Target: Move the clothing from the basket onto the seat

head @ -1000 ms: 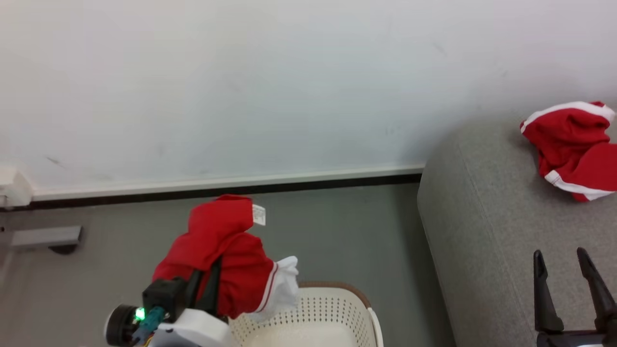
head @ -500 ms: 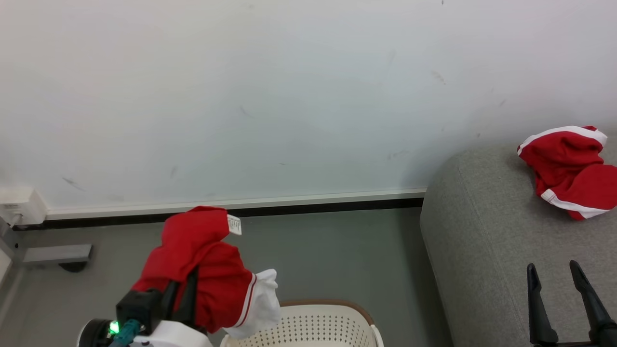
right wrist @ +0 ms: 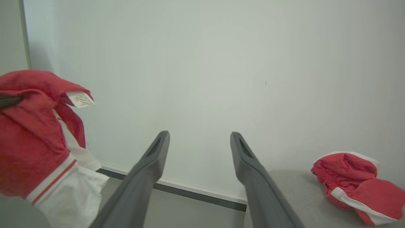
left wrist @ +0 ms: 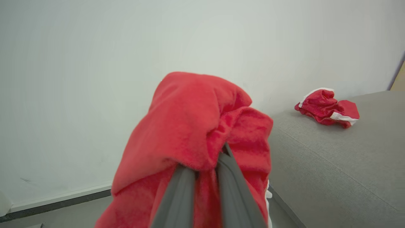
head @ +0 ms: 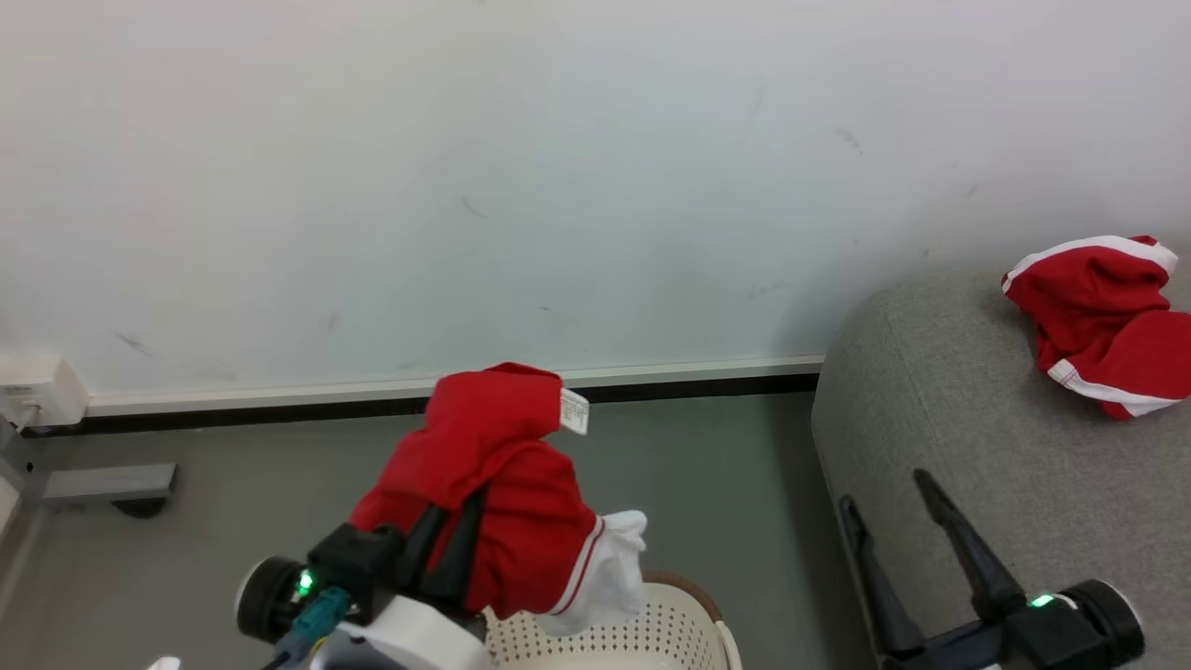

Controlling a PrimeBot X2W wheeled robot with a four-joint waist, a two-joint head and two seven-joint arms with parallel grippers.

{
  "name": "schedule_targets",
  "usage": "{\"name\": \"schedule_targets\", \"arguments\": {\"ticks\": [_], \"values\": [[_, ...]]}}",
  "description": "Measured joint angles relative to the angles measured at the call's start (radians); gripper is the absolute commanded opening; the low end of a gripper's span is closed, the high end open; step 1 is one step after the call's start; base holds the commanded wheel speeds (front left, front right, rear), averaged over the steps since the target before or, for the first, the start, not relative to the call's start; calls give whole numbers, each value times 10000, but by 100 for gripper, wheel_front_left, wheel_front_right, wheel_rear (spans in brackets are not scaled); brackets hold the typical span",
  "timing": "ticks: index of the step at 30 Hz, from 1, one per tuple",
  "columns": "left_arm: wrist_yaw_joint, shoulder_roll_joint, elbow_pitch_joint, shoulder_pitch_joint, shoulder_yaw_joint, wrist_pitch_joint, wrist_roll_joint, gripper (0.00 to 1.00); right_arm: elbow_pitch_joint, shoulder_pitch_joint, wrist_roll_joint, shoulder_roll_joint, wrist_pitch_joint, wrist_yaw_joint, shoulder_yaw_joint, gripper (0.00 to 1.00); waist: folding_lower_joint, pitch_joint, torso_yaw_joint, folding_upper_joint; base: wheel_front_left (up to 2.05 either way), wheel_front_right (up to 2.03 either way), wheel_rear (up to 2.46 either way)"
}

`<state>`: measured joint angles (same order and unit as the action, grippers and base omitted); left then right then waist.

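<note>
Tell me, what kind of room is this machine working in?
Likely a plain indoor room staged as a laundry corner: a large light-grey fabric sofa, a cream-white perforated plastic laundry basket, and a bare white wall.

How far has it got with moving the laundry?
Done: one red garment lies on the grey sofa. In hand: the left gripper is shut on a second garment, raised above the basket. Left: carry it across to the sofa and release it; the right gripper is open. The basket's inside is mostly out of sight, so more may remain.
</note>
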<state>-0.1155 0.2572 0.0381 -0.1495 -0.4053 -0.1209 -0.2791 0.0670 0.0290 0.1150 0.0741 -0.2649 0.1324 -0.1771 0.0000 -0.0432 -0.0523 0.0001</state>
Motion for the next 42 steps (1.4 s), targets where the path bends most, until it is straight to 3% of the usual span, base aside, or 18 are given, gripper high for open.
{"name": "schedule_targets", "arguments": {"ticks": [14, 25, 34, 35, 36, 37, 42], "values": [[901, -815, -161, -1122, -1732, 493, 332, 0, 203, 1099, 1327, 763, 88, 0, -3459, 100, 1, -42, -170, 0, 0, 0, 0], [1860, -1043, -704, -1364, -2922, 861, 245, 0, 612, 1402, 1918, 1158, 86, -2, -3820, 100, 1, -54, -347, 0, 0, 0, 0], [2132, -1030, -988, -1283, -3371, 1156, -454, 0, 685, 1531, 2349, 1235, 128, 0, -4029, 100, 1, -12, -343, 0, 0, 0, 0], [2136, -1024, -970, -1282, -3384, 1158, -477, 0, 683, 1541, 2412, 1241, 130, 0, -4090, 71, 1, -5, -341, 0, 0, 0, 0], [2165, -1009, -938, -1281, -3400, 1166, -510, 0, 673, 1543, 2499, 1248, 132, 0, -4157, 30, 1, 4, -341, 0, 0, 0, 0], [2165, -997, -909, -1274, -3423, 1166, -545, 0, 671, 1546, 2573, 1271, 171, 0, -4224, 0, 1, 10, -340, 0, 0, 0, 0], [2159, -957, -819, -1267, -3411, 1149, -568, 0, 631, 1643, 2704, 1463, 173, 0, -4284, 0, 1, 71, -370, 0, 0, 0, 0]]}}
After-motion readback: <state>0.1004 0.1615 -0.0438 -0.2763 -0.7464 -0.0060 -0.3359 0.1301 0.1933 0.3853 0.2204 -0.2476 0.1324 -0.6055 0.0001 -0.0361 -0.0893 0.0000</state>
